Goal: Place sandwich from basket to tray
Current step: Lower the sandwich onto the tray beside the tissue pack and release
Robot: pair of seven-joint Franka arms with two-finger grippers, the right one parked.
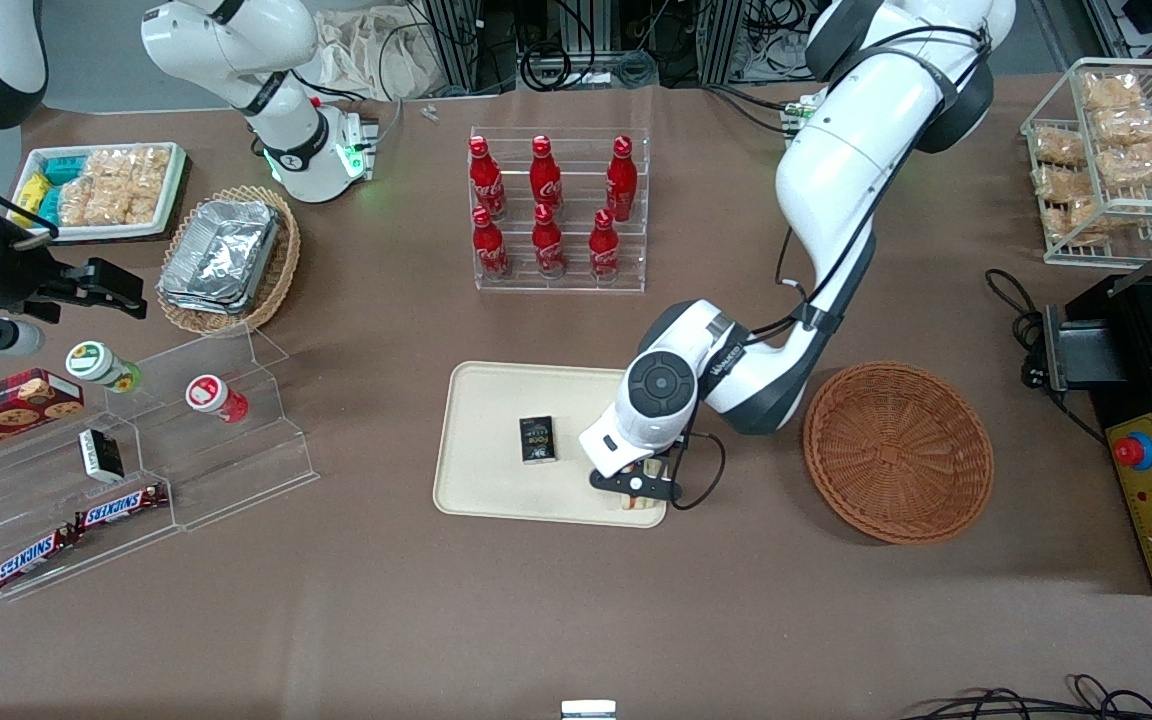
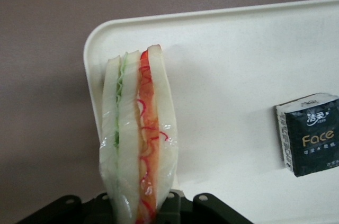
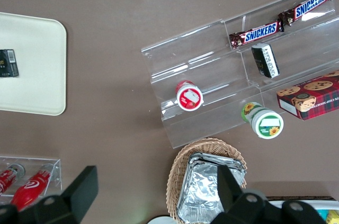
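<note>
Sandwich (image 2: 139,144) is clamped upright in the gripper (image 1: 639,490), bread slices on edge, red-orange and green filling showing thru the clear wrap. It's over the tray (image 1: 481,440), at the tray corner nearest the front cam and closest to the basket (image 1: 898,452); can't tell if it's touching the tray yet. Fingers pinch the wedge from both sides. Small black box (image 1: 538,439) lies flat on the tray, near but apart from the sandwich. Basket sits on the table just beside the tray, toward the working arm's end, w/ nothing in it. Cola bottle rack (image 1: 558,210) stands farther from the front cam than the tray.
</note>
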